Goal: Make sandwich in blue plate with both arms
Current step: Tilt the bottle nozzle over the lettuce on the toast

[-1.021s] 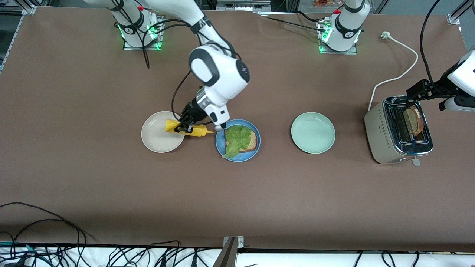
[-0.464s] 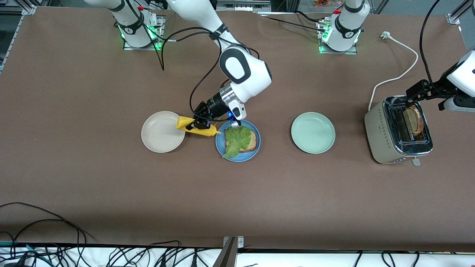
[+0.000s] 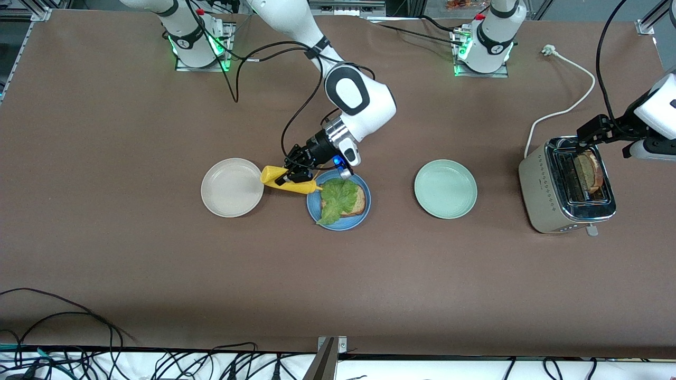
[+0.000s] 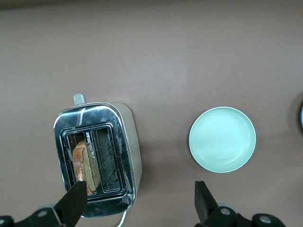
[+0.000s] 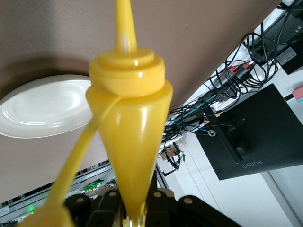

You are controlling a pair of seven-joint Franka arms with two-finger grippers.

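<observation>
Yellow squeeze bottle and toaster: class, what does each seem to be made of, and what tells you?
The yellow cone-nozzled squeeze bottle looks like glossy soft plastic: smooth, with bright highlights. The beige toaster has a mirror-like top, probably polished metal reflecting light; its matte beige sides could be painted metal or plastic.

A beige toaster (image 4: 97, 158) sits on the brown tabletop (image 4: 156, 56), with one browned bread slice (image 4: 85, 165) standing in a slot. The left gripper (image 4: 140, 205) hangs above, its black fingers (image 4: 73, 203) spread wide. A mint-green plate (image 4: 222, 139) lies well apart from the toaster.
</observation>
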